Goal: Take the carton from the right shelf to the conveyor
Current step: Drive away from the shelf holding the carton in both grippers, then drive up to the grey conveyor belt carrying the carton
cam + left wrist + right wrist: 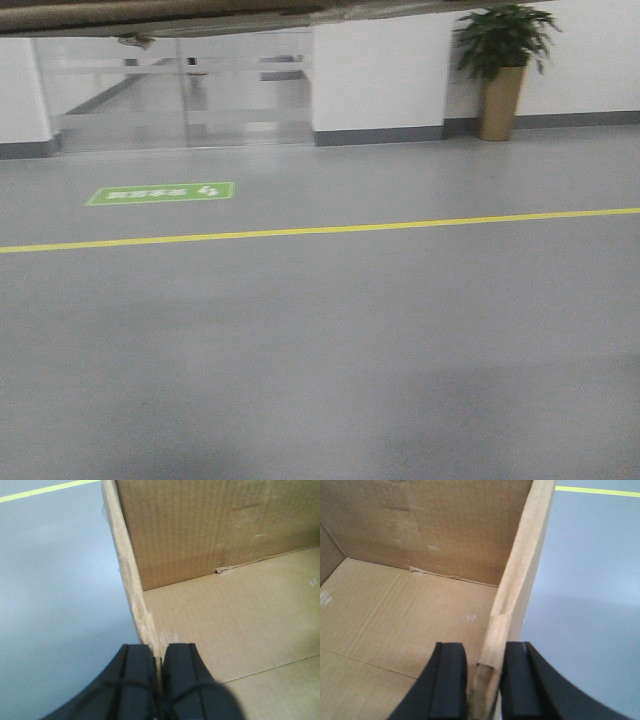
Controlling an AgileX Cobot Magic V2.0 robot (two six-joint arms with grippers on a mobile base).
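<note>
The carton (225, 615) is a plain brown corrugated box, open, and both wrist views look down into its empty inside. My left gripper (159, 647) is shut on the carton's left wall, whose thin edge is pinched between the black fingers (137, 675). My right gripper (485, 647) is shut on the right wall of the carton (410, 600), one finger inside and one outside. Grey floor shows outside both walls, so the box hangs between the two arms. The right shelf and the conveyor are out of view.
The front view shows grey floor crossed by a yellow line (320, 230) and a green floor sign (160, 193). Glass doors (180, 90) and a white wall stand at the back, with a potted plant (503, 70) at the far right.
</note>
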